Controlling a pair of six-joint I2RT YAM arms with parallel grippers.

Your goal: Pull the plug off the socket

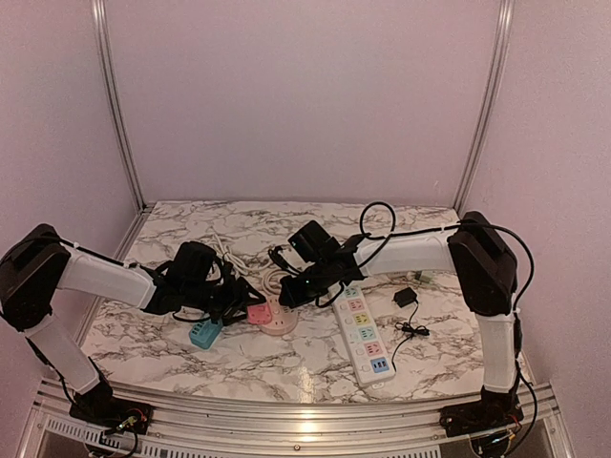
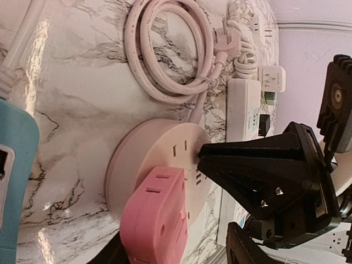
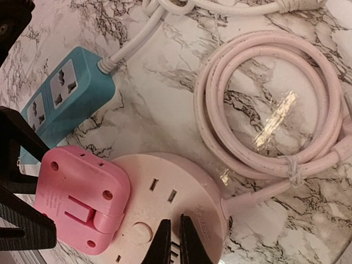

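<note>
Pressed together, the right pincer (image 3: 175, 243) is touching the round socket (image 3: 165, 201). The left pincer (image 2: 179, 247) is flanking the plug (image 3: 82, 198) with its fingers cropped, and it is not pinching yet.

Marble table (image 1: 239, 358): round pink socket (image 3: 159, 203), teal strip (image 1: 204, 333), white power strip (image 1: 364, 334), coiled pink cable (image 3: 208, 118), black adapter (image 1: 405, 298).

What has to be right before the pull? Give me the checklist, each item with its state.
1. The pink plug sits in the round socket: ok.
2. The left gripper straddles the plug: ok.
3. The left fingers are clamped firmly on the plug: not yet.
4. The right gripper is shut, tips on the socket to hold it down: ok.
5. The coiled cord lies apart from both grippers: ok.
6. The blue power strip is apart from the left fingers: ok.
</note>
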